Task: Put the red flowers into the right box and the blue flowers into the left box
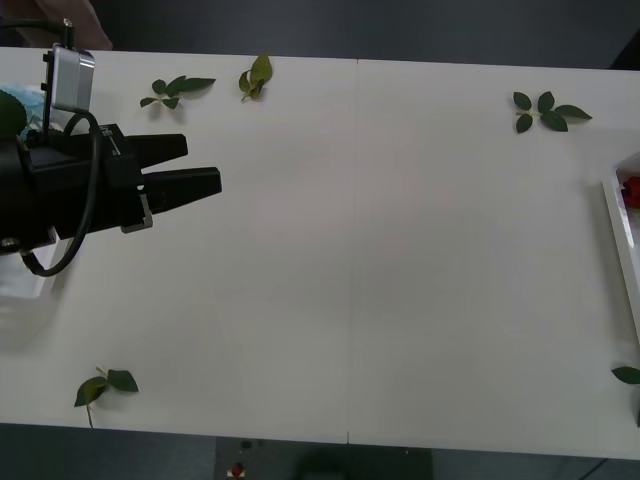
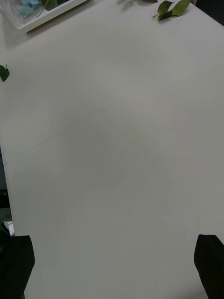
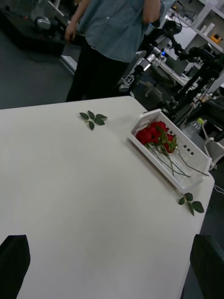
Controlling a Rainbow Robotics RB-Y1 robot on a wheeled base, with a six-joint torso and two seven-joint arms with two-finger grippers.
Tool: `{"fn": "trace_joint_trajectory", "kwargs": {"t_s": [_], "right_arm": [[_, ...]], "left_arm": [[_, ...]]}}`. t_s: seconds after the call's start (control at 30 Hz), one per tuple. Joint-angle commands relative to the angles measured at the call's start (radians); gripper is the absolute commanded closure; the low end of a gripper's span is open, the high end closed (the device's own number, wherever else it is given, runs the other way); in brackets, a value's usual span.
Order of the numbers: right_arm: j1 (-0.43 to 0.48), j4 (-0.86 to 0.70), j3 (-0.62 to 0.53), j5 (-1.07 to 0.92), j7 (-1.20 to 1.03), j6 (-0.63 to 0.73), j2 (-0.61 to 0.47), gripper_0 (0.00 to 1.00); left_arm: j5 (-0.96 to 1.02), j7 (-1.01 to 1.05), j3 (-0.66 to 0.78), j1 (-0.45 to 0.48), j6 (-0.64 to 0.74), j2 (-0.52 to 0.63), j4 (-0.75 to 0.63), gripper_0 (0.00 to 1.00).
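Observation:
The red flowers (image 3: 152,133) lie together in the right box (image 3: 190,162), blooms toward its far end, stems along it. In the front view that box's rim (image 1: 618,225) shows at the table's right edge with a bit of red (image 1: 632,190) inside. The blue flowers (image 2: 27,6) lie in the left box (image 2: 52,13), which my left arm partly hides in the front view. My left gripper (image 1: 203,164) hovers open and empty over the table's left side, pointing right. The right gripper (image 2: 112,268) is open and empty over bare table.
Loose green leaf sprigs lie on the white table: two at the back left (image 1: 178,90) (image 1: 255,77), one at the back right (image 1: 548,110), one at the front left (image 1: 103,386), one at the front right edge (image 1: 628,375).

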Motion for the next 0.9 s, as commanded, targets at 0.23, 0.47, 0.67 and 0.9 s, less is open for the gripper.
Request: {"fn": "trace_joint_trajectory", "kwargs": {"t_s": [0.23, 0.47, 0.67, 0.9], "right_arm": [[-0.014, -0.009, -0.011, -0.013, 0.032, -0.004, -0.030, 0.00], [-0.014, -0.009, -0.011, -0.013, 0.032, -0.004, -0.030, 0.00], [-0.014, -0.009, -0.011, -0.013, 0.032, -0.004, -0.030, 0.00], [-0.014, -0.009, -0.011, -0.013, 0.032, -0.004, -0.030, 0.00]], "left_arm": [[0.152, -0.063, -0.099, 0.030, -0.154, 0.252, -0.011, 0.00], [0.181, -0.083, -0.139, 0.032, -0.198, 0.287, -0.011, 0.00], [0.187, -0.098, -0.142, 0.030, -0.203, 0.298, -0.009, 0.00], [0.188, -0.100, -0.142, 0.030, -0.203, 0.298, -0.009, 0.00]]}}
